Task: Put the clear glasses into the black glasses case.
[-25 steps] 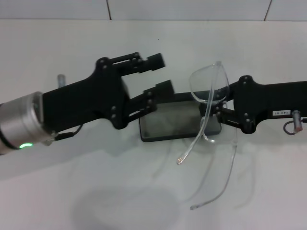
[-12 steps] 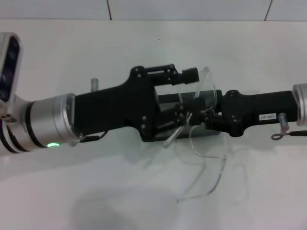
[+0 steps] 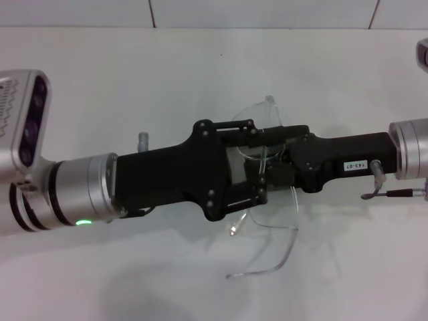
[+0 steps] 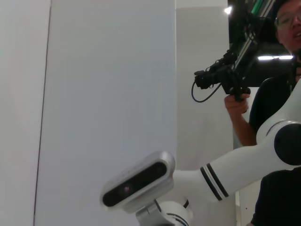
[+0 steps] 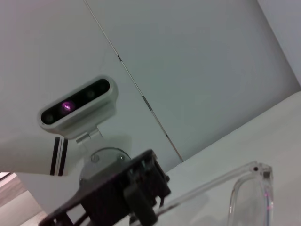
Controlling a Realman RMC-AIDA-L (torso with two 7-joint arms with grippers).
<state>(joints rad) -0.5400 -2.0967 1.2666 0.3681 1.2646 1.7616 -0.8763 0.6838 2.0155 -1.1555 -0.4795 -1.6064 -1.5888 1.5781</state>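
Centrally, two pincers, left pincer (image 3: 257, 167) and right pincer (image 3: 267, 175), spread unclear, meet at one clear glasses (image 3: 264, 117).

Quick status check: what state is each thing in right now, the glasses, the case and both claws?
glasses: arms unfolded, held up between both claws, not in the case.
case: almost wholly hidden under the claws; open or shut unclear.
left claw: at the glasses, over the case.
right claw: at the glasses, facing the left claw.

Bright, even overhead light; soft shadows on the table (image 3: 134, 93); slight blur.
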